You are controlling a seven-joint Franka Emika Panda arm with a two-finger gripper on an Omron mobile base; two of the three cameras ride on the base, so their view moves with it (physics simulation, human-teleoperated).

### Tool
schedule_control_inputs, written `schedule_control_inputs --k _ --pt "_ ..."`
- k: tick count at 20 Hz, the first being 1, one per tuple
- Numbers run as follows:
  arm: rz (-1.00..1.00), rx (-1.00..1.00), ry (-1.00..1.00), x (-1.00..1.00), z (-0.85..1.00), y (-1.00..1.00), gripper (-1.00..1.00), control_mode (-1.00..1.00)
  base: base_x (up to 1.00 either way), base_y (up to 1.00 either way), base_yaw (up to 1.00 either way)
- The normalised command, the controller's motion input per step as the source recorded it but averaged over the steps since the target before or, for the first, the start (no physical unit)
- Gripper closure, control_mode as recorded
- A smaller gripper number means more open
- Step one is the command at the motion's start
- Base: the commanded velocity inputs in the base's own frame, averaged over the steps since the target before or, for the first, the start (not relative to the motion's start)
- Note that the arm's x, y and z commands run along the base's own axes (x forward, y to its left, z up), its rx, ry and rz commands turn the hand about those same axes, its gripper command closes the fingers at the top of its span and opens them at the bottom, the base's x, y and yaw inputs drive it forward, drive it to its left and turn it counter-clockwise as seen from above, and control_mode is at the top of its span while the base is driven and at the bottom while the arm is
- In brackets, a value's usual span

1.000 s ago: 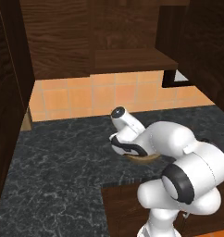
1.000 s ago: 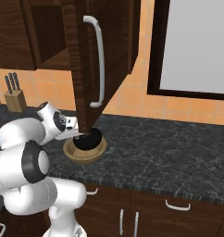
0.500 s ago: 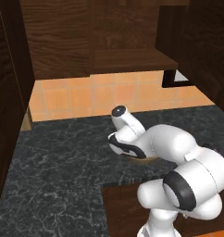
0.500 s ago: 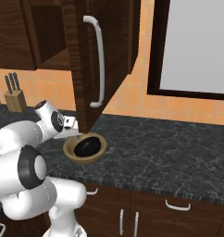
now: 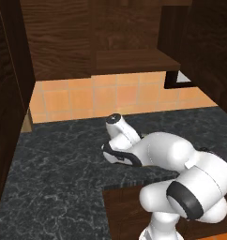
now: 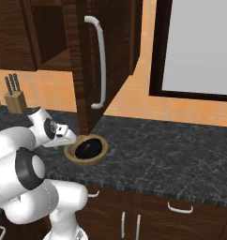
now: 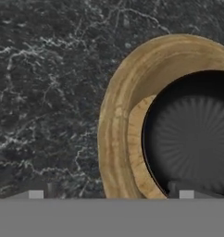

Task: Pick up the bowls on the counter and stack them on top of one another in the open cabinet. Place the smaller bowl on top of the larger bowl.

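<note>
Jaws spread wide, one tip over the glossy black ribbed bowl (image 7: 192,134) nested inside the thick-rimmed tan wooden bowl (image 7: 118,125) on the marbled tabletop (image 7: 44,92).

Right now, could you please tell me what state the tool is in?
Tool: open, holding nothing; its tips straddle the tan bowl's rim, one outside, one over the black bowl.

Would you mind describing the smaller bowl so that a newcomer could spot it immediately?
Start at the open cabinet door with its long pale handle, then drop to the dark marbled counter just below its lower corner. There a wide tan bowl sits, and nested inside it is the smaller bowl, glossy black and much narrower.
</note>
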Motion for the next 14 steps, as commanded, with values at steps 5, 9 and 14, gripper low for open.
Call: schedule_control_inputs --k 5,9,14 --pt "0.00 -0.05 0.00 0.00 -0.37 -0.05 -1.00 -1.00 0.00 0.00 0.00" --pt "0.00 -0.01 -0.02 0.00 -0.18 -0.29 1.00 -1.00 0.00 0.00 0.00" --pt "-0.01 0.00 -0.01 0.00 0.00 -0.06 1.00 -1.00 0.00 0.00 0.00"
